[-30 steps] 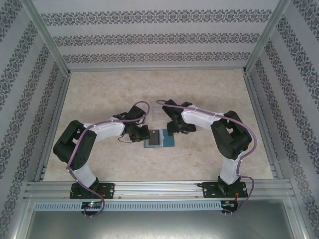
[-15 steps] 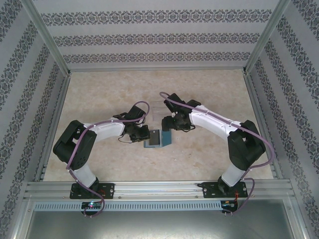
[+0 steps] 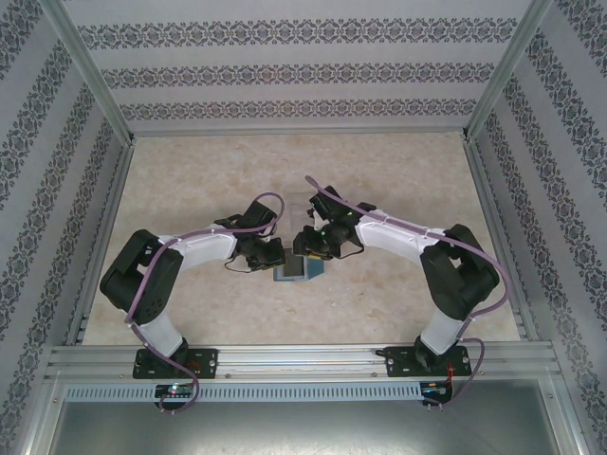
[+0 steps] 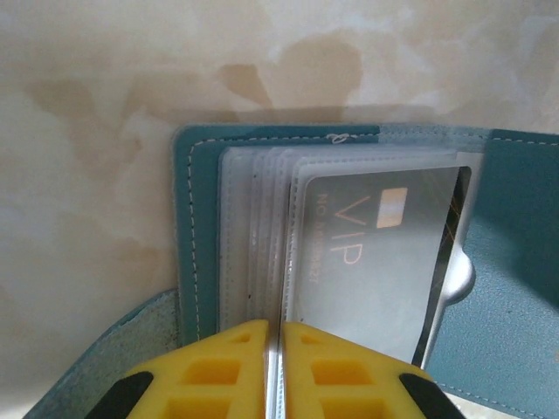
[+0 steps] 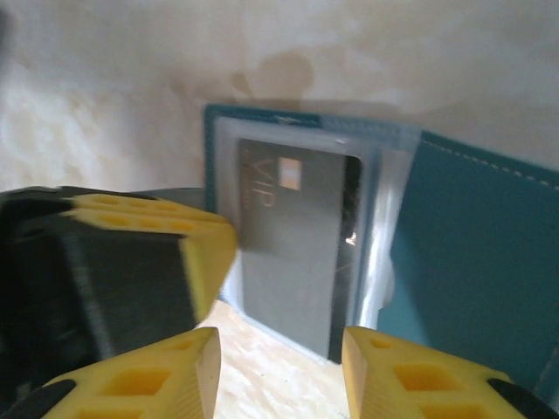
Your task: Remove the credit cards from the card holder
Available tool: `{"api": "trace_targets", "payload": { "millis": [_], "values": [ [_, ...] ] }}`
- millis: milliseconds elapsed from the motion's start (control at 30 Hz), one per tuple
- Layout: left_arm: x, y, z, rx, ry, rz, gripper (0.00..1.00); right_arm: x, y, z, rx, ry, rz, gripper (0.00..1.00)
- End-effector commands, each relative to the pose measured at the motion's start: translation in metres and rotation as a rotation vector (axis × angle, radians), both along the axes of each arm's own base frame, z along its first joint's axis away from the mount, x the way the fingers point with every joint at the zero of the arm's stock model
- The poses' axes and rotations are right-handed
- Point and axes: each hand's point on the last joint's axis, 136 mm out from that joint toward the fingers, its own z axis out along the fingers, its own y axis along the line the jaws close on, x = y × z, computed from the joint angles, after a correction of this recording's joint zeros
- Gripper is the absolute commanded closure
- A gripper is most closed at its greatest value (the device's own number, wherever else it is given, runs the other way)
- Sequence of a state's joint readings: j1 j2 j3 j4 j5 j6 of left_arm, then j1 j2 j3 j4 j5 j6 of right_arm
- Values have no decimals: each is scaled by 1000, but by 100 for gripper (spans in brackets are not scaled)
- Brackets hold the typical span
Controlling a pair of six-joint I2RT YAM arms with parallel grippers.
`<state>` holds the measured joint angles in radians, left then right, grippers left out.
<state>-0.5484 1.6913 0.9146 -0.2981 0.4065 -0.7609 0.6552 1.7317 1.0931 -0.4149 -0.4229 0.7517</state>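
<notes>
The teal card holder (image 3: 288, 274) lies open on the table between both arms. In the left wrist view its clear sleeves fan out from the teal cover (image 4: 187, 218), and a grey credit card (image 4: 376, 262) marked VIP sits in the top sleeve. My left gripper (image 4: 279, 328) is shut on the edge of a clear sleeve. My right gripper (image 5: 279, 367) hovers at the card's near end with a gap between its jaws; the credit card (image 5: 293, 253) stands just beyond them, untouched. The open teal flap (image 5: 476, 262) is to its right.
The left gripper's yellow fingers (image 5: 148, 223) crowd in close on the left of the right wrist view. The beige marbled table (image 3: 398, 180) is fenced by aluminium rails (image 3: 285, 360) and patterned walls.
My right arm has swung left and up over the card holder, and its jaws have narrowed. The left gripper has stayed shut in place on the sleeve.
</notes>
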Motion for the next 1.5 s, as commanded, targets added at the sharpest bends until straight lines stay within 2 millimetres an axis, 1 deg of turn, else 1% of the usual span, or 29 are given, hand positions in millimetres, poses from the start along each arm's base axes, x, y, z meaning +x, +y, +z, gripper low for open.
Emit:
{"api": "trace_targets", "payload": {
  "millis": [0,233,300,400,500,600,667,867,967,1267,1400,1467],
  "values": [
    [3,0,15,4,-27,-1,87,0,-2,-15,42,48,-35,60],
    [8,-4,29,-11,-42,-10,87,2,-13,-33,85,57,-80,64],
    [9,-6,33,-22,-47,-13,87,2,-12,-34,104,59,-85,65],
    [10,-12,37,-43,-47,-26,90,5,-9,-28,139,40,-90,66],
    [10,-15,33,-48,-33,-35,92,7,-5,-21,172,21,-89,67],
    [8,-14,24,-41,-13,-38,93,10,2,-14,221,10,-79,67],
    [5,-11,16,-18,9,-39,94,10,6,-12,246,13,-74,68],
    [0,-8,1,6,44,-50,94,12,13,-10,283,23,-62,68],
    [-1,-8,-3,7,52,-50,95,13,17,-13,286,33,-50,68],
    [-3,-7,-6,13,59,-51,95,14,25,-21,281,56,-32,68],
    [-4,-6,-7,16,60,-53,95,13,21,-27,243,56,-39,68],
    [-4,-5,-6,17,59,-50,95,12,14,-32,192,51,-45,69]
  ]
}}
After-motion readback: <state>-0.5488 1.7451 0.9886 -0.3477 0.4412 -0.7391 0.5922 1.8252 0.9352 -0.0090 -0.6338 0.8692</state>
